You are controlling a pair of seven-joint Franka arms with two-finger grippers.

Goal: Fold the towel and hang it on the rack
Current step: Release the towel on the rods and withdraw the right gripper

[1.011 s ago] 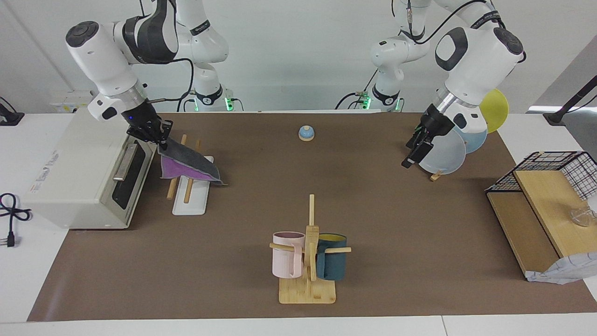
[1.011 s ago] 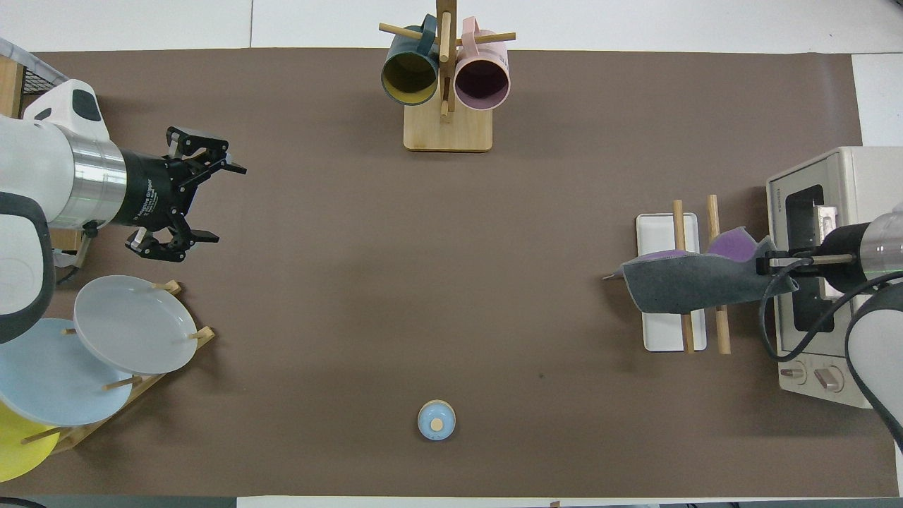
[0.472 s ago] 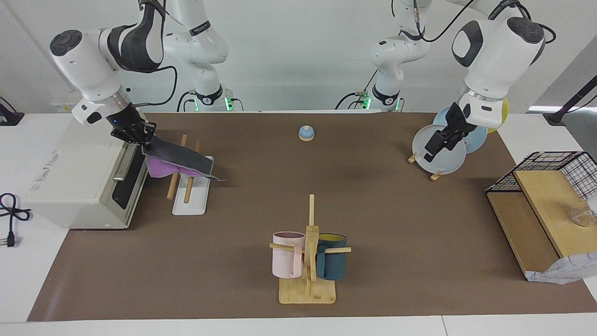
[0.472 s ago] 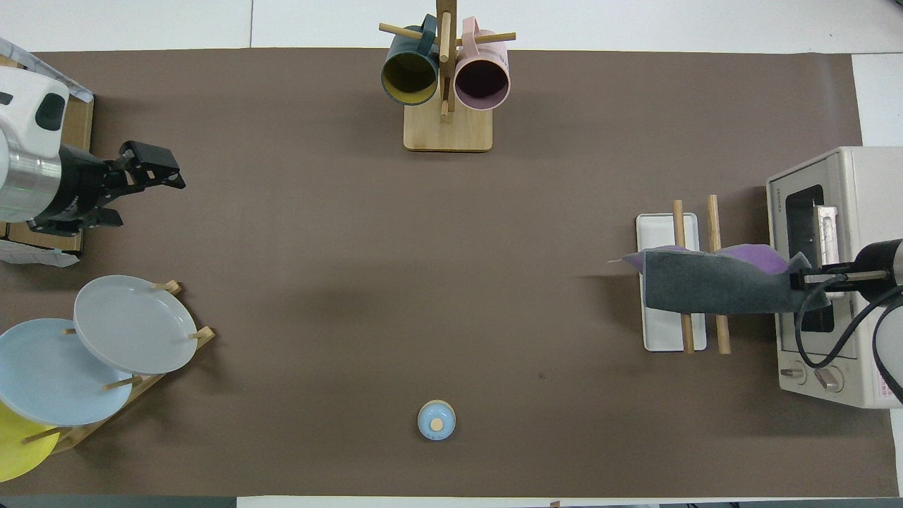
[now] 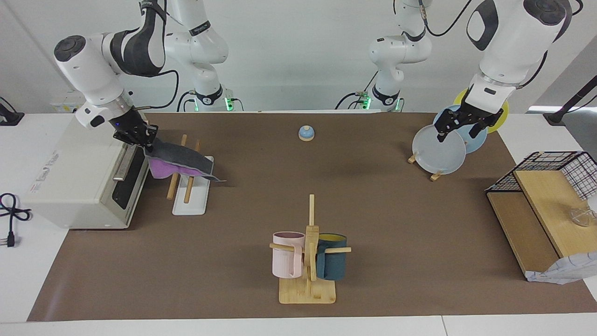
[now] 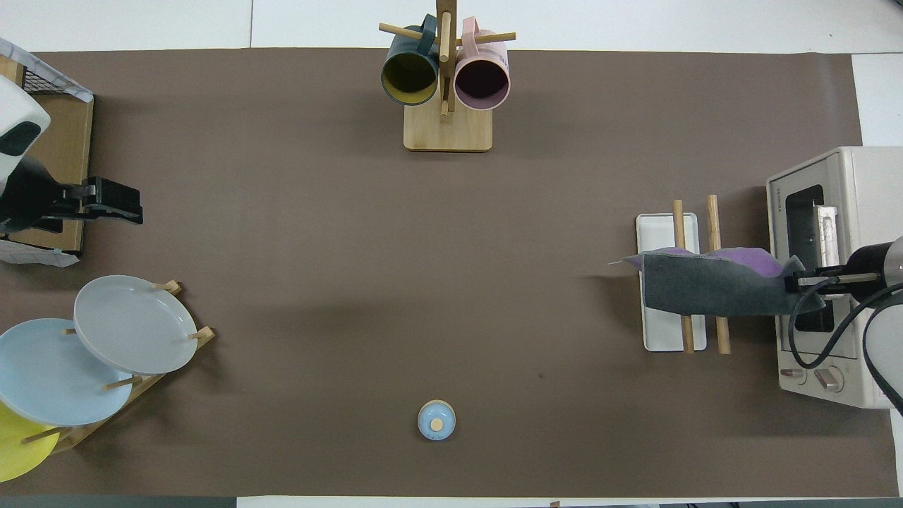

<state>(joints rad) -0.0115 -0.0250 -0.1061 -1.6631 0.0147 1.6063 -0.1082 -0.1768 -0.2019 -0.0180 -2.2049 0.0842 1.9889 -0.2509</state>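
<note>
The folded towel (image 5: 179, 160) lies draped across both rods of the rack (image 5: 190, 198), beside the toaster oven (image 5: 79, 175). The right gripper (image 5: 140, 136) stays pinched on its corner; it should release only once the cloth hangs evenly. The left gripper (image 5: 459, 127) waits, spread wide and empty, near three plates (image 5: 440, 151). Two mugs (image 5: 287, 254) hang on the mug tree.
</note>
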